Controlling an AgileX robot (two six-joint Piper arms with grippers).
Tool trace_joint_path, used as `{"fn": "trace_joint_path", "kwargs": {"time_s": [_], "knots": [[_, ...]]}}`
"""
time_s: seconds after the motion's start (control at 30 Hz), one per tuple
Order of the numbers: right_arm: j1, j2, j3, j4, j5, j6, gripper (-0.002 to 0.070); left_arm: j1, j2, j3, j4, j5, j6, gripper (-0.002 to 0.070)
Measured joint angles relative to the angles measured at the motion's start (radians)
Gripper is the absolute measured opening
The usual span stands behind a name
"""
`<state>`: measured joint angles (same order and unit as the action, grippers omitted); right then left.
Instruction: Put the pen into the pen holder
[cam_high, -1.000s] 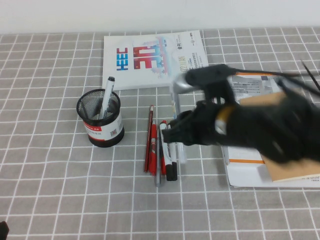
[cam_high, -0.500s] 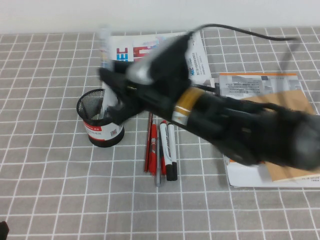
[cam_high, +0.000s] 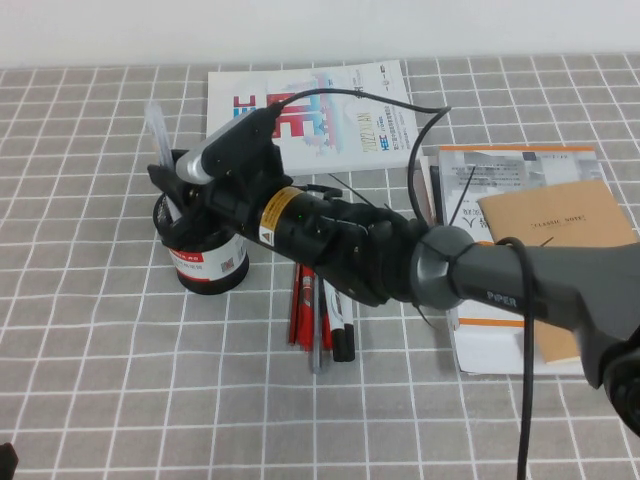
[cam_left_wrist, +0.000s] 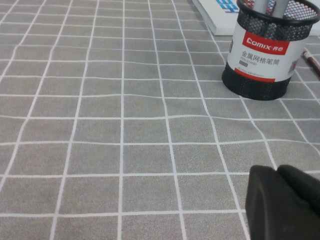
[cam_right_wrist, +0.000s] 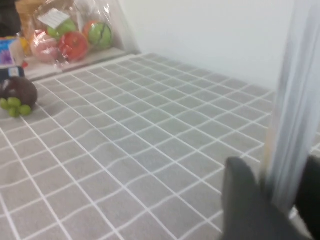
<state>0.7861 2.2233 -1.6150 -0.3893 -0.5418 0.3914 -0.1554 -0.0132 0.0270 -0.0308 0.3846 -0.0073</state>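
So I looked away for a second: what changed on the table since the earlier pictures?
The right claw lifted the white pen from the row of pens and swung left to the pen holder; the pen now stands upright over the holder, between the claw's fingers. Whether it is let go yet is unclear. Holder, remaining pens and booklets stayed put. The left claw sits low over the cloth.

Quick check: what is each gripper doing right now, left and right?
Left gripper: parked low over the table, fingers together, holding nothing.
Right gripper: over the pen holder, the pen upright between its fingers; grip or release unclear.
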Motion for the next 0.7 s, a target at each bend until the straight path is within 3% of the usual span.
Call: {"fn": "trace_joint_path", "kwargs": {"time_s": [0.1,0.23,0.47,0.7], "knots": [[0.0,0.002,-0.005,0.0,0.027,0.002,0.0258,0.0,0.0,0.0,0.0,0.0,0.0,-0.0005],[0.0,-0.014,-0.007,0.0,0.05,0.006,0.0263,0.0,0.0,0.0,0.0,0.0,0.0,-0.0005],[0.0,-0.188,0.126,-0.009,0.072,0.008,0.0034,0.0,0.0,0.0,0.0,0.0,0.0,-0.0005],[0.0,-0.489,0.435,-0.014,0.094,0.008,-0.0009,0.0,0.0,0.0,0.0,0.0,0.0,-0.0005]]}}
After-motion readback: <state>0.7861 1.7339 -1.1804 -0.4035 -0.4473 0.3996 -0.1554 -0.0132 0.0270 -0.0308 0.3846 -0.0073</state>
